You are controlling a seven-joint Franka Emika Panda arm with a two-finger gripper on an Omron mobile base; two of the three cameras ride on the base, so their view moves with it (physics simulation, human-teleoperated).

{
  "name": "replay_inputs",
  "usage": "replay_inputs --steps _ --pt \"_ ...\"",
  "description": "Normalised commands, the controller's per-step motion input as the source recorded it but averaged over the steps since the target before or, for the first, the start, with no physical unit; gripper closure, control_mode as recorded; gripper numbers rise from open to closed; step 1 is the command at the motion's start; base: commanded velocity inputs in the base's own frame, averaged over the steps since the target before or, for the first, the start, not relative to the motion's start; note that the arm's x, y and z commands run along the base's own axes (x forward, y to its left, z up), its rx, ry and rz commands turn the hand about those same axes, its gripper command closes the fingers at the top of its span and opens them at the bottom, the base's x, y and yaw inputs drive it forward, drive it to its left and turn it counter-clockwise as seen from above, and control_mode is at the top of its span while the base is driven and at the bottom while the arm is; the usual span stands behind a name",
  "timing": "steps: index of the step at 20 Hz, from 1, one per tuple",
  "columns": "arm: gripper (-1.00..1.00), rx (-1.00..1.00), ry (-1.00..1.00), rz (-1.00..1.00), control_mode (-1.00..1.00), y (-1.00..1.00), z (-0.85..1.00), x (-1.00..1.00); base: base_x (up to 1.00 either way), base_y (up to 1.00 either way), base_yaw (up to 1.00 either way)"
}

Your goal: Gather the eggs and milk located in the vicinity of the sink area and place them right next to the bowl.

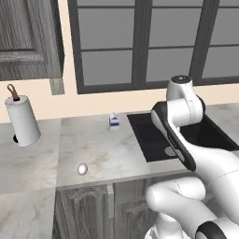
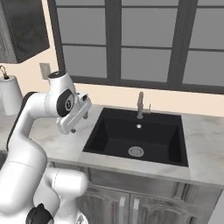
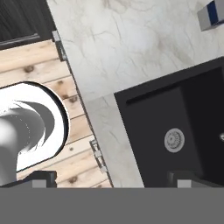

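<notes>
Gripper (image 3: 112,179) hanging wide open, holding nothing, over sink (image 1: 154,140) edge; milk carton (image 1: 114,121) sitting just left of sink, whitish egg (image 1: 82,169) apparently lying near counter front; gathering not begun

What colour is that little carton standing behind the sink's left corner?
The milk is white with blue markings, clearest in the left base view.

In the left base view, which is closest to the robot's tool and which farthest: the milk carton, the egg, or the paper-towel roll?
The tool hangs open above the counter at the sink's left edge.
1. Milk carton, at the counter's back, just left of the sink.
2. Egg, near the counter's front edge.
3. Paper-towel roll, far left.
</notes>
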Motion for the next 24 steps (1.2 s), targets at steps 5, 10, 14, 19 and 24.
replay_inputs --steps 5,10,14,19,24 --pt "-1.0 0.0 0.0 0.0 1.0 0.0 0.0 0.0 0.0 0.46 0.0" --pt "-1.0 0.0 0.0 0.0 1.0 0.0 0.0 0.0 0.0 0.47 0.0" --pt "-1.0 0.0 0.0 0.0 1.0 0.0 0.0 0.0 0.0 0.45 0.0" --pt "-1.0 0.0 0.0 0.0 1.0 0.0 0.0 0.0 0.0 0.4 0.0" --pt "-1.0 0.0 0.0 0.0 1.0 0.0 0.0 0.0 0.0 0.33 0.0"
